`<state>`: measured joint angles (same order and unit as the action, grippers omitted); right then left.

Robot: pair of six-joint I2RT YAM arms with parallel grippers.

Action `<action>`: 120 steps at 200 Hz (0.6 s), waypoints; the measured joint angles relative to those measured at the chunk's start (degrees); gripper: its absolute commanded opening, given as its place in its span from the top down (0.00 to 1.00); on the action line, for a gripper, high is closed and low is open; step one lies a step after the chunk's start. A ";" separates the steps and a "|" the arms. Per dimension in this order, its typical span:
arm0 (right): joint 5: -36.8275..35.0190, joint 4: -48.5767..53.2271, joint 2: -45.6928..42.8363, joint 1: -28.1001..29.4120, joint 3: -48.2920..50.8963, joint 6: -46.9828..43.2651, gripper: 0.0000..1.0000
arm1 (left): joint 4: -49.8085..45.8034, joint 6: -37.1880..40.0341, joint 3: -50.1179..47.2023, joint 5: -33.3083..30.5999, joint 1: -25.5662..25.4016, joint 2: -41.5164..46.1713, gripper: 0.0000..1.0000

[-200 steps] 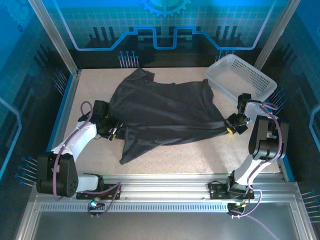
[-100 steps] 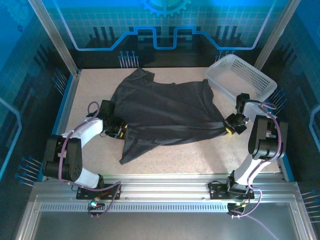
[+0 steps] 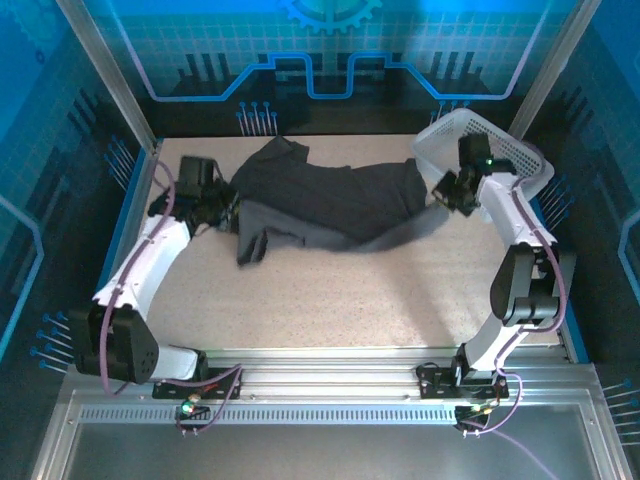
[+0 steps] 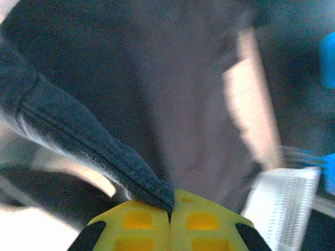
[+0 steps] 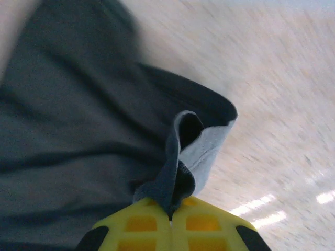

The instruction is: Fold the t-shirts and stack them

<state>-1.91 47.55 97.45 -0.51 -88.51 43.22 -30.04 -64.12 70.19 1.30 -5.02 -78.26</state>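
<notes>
Holds plain dark charcoal cloth t-shirt [image 3: 330,200] over speckled beige table [image 3: 350,290], left of white plastic lattice basket [image 3: 515,152]. Clamps left jaws on a hem well apart from the basket, right jaws on a hem just beside it.

left arm [image 3: 145,262], right arm [image 3: 515,212]: white shells, black joints | cables [image 3: 164,195]: purple | pincer fingers [image 4: 138,222]: yellow, black-cornered

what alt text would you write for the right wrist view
The right claw, yellow, is shut on a folded hem of a dark t-shirt at the bottom of the frame. The cloth spreads across the left, and the speckled beige table shows blurred at the right.
</notes>
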 measured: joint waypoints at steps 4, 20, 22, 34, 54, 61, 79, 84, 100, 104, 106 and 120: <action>0.26 0.02 0.00 0.20 -2.54 -0.17 1.00 | 0.28 0.13 1.90 -0.50 0.13 0.15 1.00; 0.74 0.59 0.00 0.35 -12.22 -0.39 1.00 | 1.18 0.20 9.14 -2.43 1.05 0.68 1.00; 0.85 0.55 0.00 0.35 -13.49 -0.39 1.00 | 1.29 0.17 9.64 -2.60 1.14 0.72 1.00; 1.14 0.85 -0.04 0.20 -20.15 -0.42 1.00 | 2.38 0.20 13.44 -3.58 2.10 1.46 1.00; 2.75 0.79 -0.85 -0.42 -27.63 -0.28 1.00 | 3.48 0.24 17.70 -5.31 4.50 3.61 1.00; 3.58 0.72 -1.73 -0.81 -28.65 -0.11 1.00 | 3.89 0.46 18.43 -5.92 5.51 4.76 1.00; 5.77 0.44 -5.11 -2.38 -28.85 0.74 1.00 | 4.59 0.92 19.78 -6.82 8.26 8.44 1.00; 6.23 0.33 -6.03 -2.82 -28.72 0.98 1.00 | 4.68 1.05 20.28 -7.02 9.09 9.46 1.00; 8.52 -1.29 -10.29 -4.48 -26.86 1.92 1.00 | 4.61 1.16 22.53 -7.10 11.21 12.24 1.00; 9.05 -1.86 -11.69 -4.85 -26.10 2.05 1.00 | 4.63 1.27 23.15 -7.10 11.52 12.81 1.00; 9.29 -2.16 -12.22 -4.98 -25.79 2.21 1.00 | 4.61 1.29 23.54 -7.08 11.67 13.11 1.00; 11.04 -3.85 -16.74 -5.77 -23.52 3.10 1.00 | 4.59 1.68 26.27 -7.13 12.15 14.69 1.00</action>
<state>9.13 43.70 80.71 -6.28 -112.03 46.33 -25.45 -62.43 96.47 -5.82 7.14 -63.57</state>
